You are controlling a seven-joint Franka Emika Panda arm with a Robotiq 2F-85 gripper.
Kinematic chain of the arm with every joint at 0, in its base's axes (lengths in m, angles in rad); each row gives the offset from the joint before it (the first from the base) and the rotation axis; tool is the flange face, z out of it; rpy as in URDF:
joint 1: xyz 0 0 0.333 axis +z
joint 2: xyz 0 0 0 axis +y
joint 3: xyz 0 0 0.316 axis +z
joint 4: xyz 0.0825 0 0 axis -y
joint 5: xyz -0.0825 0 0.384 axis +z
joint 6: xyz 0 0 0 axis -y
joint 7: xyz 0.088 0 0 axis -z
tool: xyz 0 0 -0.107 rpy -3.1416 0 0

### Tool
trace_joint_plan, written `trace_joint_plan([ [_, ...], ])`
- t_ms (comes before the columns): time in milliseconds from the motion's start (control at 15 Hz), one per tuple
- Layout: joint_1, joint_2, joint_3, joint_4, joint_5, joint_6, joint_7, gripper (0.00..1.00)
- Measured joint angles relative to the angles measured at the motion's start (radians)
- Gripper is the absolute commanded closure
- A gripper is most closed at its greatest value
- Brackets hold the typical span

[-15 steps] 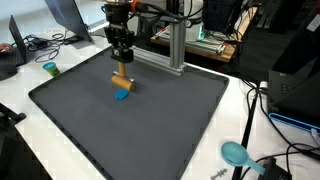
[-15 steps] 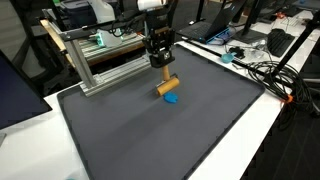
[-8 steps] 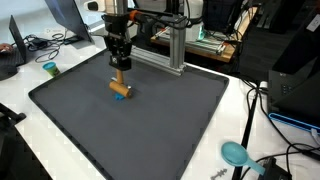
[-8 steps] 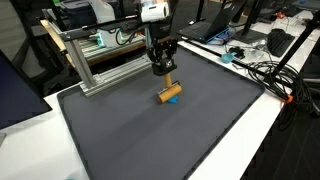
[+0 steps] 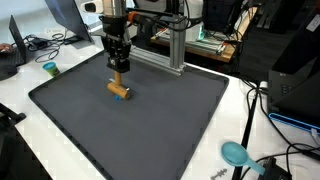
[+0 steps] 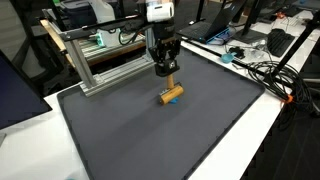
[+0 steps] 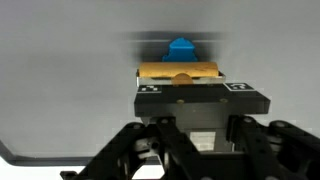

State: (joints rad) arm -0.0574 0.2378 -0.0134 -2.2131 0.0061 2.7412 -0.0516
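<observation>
**Gripper closed on a wooden piece over the dark mat, blue dough beside its middle**

The gripper (image 5: 118, 70) (image 6: 166, 70) is clamped narrow on a wooden piece (image 5: 118, 87) (image 7: 180, 72), which hangs low over the rear half of the dark mat (image 5: 150, 130) (image 6: 150, 140). A flat piece of blue dough (image 5: 126, 96) (image 7: 181, 47) sits right against the wood; whether the two touch cannot be told. An aluminium frame (image 5: 165, 50) (image 6: 100, 65) stands along the mat's rear edge, near the arm, and is the closest obstruction. Off the mat, on the white table, are a small teal cup (image 5: 49, 69), a teal round object (image 5: 235, 152) and cables (image 6: 265, 70), all well apart from the gripper. The mat has a raised rim. Bare mat surface lies around the wooden piece on the sides away from the frame.
</observation>
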Motion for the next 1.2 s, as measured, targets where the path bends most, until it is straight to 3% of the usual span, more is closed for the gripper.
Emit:
trace_joint_plan([
  [467, 0.001, 0.038, 0.001, 0.049, 0.007, 0.002, 0.008, 0.78],
  [667, -0.018, 0.038, 0.016, 0.055, 0.093, 0.039, -0.005, 0.78],
  [933, -0.097, -0.053, 0.069, 0.038, 0.286, 0.098, -0.121, 0.78],
  [1200, -0.126, -0.145, 0.076, 0.002, 0.313, 0.035, -0.302, 0.78],
])
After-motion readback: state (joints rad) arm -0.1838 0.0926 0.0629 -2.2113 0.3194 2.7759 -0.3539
